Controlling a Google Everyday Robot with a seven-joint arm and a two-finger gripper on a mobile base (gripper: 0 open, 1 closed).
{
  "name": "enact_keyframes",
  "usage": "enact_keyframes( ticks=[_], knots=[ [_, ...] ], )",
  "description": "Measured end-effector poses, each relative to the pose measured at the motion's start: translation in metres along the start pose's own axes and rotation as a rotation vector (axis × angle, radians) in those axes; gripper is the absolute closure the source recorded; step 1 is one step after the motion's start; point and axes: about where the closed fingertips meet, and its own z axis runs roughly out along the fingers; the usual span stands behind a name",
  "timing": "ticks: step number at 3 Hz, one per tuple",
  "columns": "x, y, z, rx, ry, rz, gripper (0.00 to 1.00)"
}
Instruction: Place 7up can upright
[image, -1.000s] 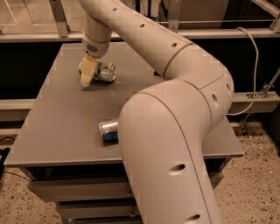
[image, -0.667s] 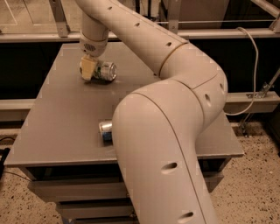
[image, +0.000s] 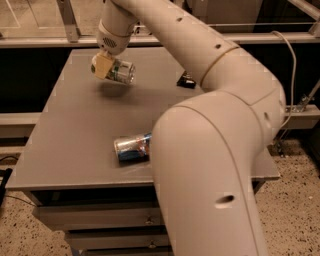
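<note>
The 7up can (image: 121, 71), silver with green markings, is held on its side a little above the grey table (image: 75, 125) at the far left. My gripper (image: 104, 65) is shut on its left end, with a tan finger pad (image: 103, 66) across the can. The can's shadow lies on the table just below it.
A blue-and-silver can (image: 132, 147) lies on its side near the table's front edge, partly behind my arm. A small dark object (image: 187, 80) sits at the back of the table beside the arm. My large white arm (image: 210, 165) covers the right half of the view.
The gripper has lifted the 7up can off the table; earlier it lay on the surface between the gripper's open fingers. The blue-and-silver can has not moved.
</note>
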Motion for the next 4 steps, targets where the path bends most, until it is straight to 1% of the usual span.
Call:
enact_keyframes(
  ticks=[1, 2, 3, 4],
  knots=[
    [0.01, -0.008, -0.049, 0.0, -0.238, 0.055, 1.0],
    [0.032, -0.01, -0.079, -0.02, -0.453, 0.123, 1.0],
    [0.055, -0.002, -0.102, -0.042, -0.655, 0.176, 1.0],
    [0.081, 0.01, -0.12, -0.046, -0.832, 0.21, 1.0]
  ],
)
